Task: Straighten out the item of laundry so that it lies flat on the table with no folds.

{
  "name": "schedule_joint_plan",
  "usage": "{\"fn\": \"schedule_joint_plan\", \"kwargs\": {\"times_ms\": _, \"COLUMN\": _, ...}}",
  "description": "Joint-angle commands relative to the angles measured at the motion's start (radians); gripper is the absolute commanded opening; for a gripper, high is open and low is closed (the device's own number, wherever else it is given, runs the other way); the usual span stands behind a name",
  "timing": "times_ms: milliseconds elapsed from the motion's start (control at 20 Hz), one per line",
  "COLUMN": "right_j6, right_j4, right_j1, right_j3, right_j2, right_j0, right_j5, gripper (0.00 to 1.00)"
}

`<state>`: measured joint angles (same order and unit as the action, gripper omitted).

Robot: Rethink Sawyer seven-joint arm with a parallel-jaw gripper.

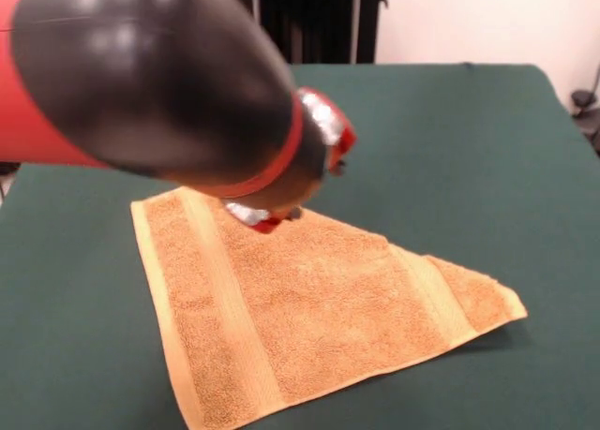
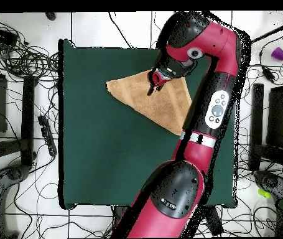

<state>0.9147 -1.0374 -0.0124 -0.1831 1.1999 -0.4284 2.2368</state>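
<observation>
The item of laundry [image 1: 309, 308], an orange-yellow terry towel with a smoother band near each short end, lies on the dark green table [image 1: 469, 149]. Its outline is roughly triangular, tapering to a point at the front view's right, so part of it looks folded. My gripper [image 1: 272, 216] is well above the towel's far edge, not touching the cloth; the bulky arm hides most of it. In the overhead view the gripper [image 2: 153, 84] sits over the towel [image 2: 137, 93] near the upper edge of the table [image 2: 94, 155].
The red and black arm [image 2: 215, 106] crosses the table's right side in the overhead view and covers part of the towel. Cables and dark equipment [image 2: 19, 62] lie on the floor around the table. A dark stand [image 1: 586, 107] is past the table's right edge.
</observation>
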Motion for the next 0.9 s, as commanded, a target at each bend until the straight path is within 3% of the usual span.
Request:
{"fn": "schedule_joint_plan", "kwargs": {"times_ms": 50, "right_j6": 0.485, "right_j4": 0.061, "right_j1": 0.111, "right_j3": -0.022, "right_j2": 0.058, "right_j0": 0.079, "right_j5": -0.247, "gripper": 1.0}}
{"fn": "schedule_joint_plan", "kwargs": {"times_ms": 200, "right_j6": 0.503, "right_j4": 0.134, "right_j1": 0.126, "right_j3": -0.054, "right_j2": -0.044, "right_j0": 0.095, "right_j5": -0.439, "gripper": 1.0}}
{"fn": "schedule_joint_plan", "kwargs": {"times_ms": 350, "right_j6": 0.506, "right_j4": 0.18, "right_j1": 0.127, "right_j3": -0.118, "right_j2": -0.119, "right_j0": 0.088, "right_j5": -0.535, "gripper": 1.0}}
{"fn": "schedule_joint_plan", "kwargs": {"times_ms": 600, "right_j6": 0.522, "right_j4": 0.276, "right_j1": 0.099, "right_j3": -0.287, "right_j2": -0.28, "right_j0": 0.055, "right_j5": -0.742, "gripper": 1.0}}
{"fn": "schedule_joint_plan", "kwargs": {"times_ms": 900, "right_j6": 0.495, "right_j4": 0.309, "right_j1": 0.081, "right_j3": -0.345, "right_j2": -0.345, "right_j0": 0.044, "right_j5": -0.802, "gripper": 1.0}}
